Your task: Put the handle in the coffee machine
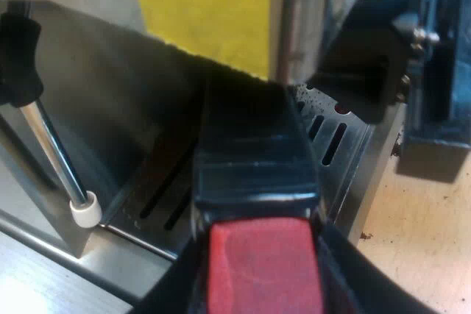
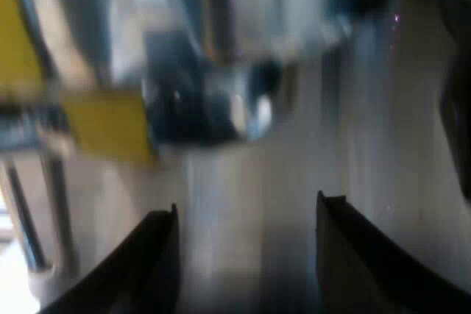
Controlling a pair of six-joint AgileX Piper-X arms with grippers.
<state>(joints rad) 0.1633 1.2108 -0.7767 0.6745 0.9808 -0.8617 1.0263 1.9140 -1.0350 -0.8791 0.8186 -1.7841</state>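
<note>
The coffee machine has a yellow panel on its front. Under the panel there is a dark gap. Below the gap sits the metal tray, which has long slots cut in it. The tray's outer edge meets the bare wooden desk, and there is open room there. A thin metal pipe with a black knob and a white tip hangs down near the tray's other side, well apart from the handle. The dark boxy thing above the desk close to the machine is part of my right arm.

The handle is right at my left end effector. Its two black fingers sit tight on either side of the red end, holding it. The handle's dark part reaches out over the tray into the gap under the yellow panel. Its far end is hidden in the dark there, so I cannot tell if it is locked in.

My right end effector is wide open and holds nothing. It points at the machine's shiny front, with bare space between its fingers.

I count one handle, one machine, one tray, one pipe and two end effectors.
</note>
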